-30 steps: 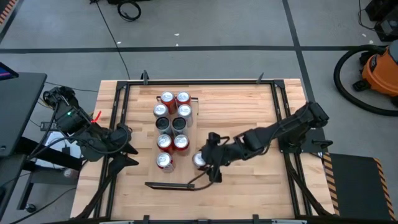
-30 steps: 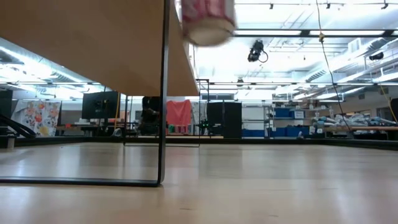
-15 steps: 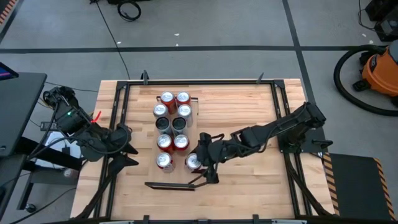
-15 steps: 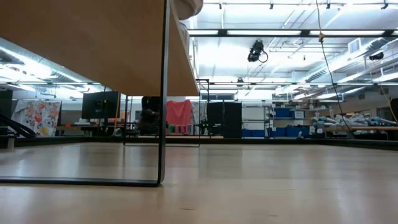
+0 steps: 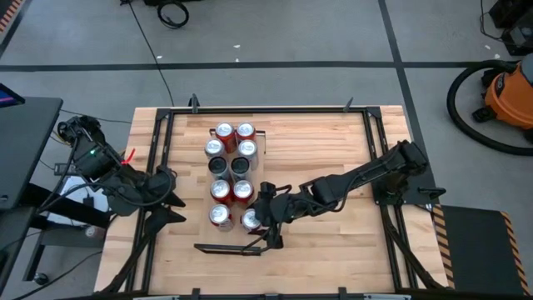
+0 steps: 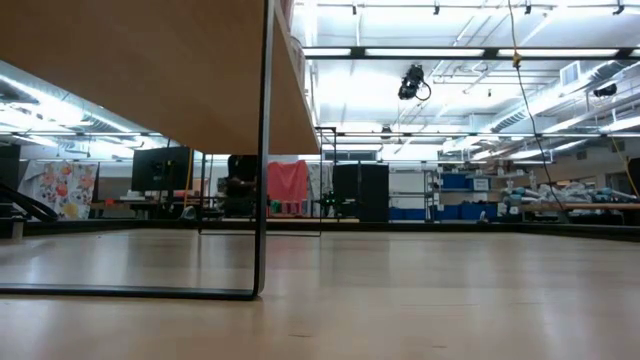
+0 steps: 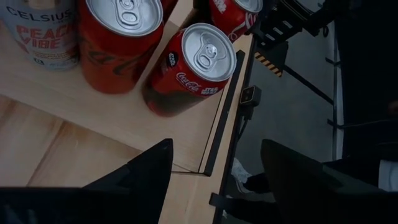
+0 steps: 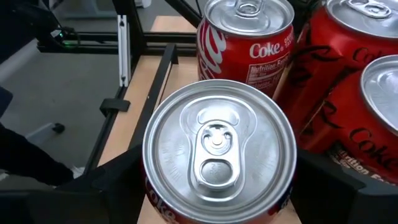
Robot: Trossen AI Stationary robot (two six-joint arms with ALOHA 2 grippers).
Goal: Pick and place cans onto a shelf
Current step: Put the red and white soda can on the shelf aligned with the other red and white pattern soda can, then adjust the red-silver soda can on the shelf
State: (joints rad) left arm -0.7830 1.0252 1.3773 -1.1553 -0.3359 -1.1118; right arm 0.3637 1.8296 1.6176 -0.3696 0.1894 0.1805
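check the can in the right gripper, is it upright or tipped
Upright. The right wrist view looks down on the can's round top and pull tab, between the right gripper's fingers, beside the other cans.

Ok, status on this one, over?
Right hand shut on red round-topped can, over shelf's near end. Left hand open, waiting at left. Nothing blocking.

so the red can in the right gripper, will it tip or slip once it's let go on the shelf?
Probably stable: the red can looks upright, short and wide. Its smooth painted wall may slip between the right gripper's fingers. Neighbouring cans stand close, so a nudge could knock them.
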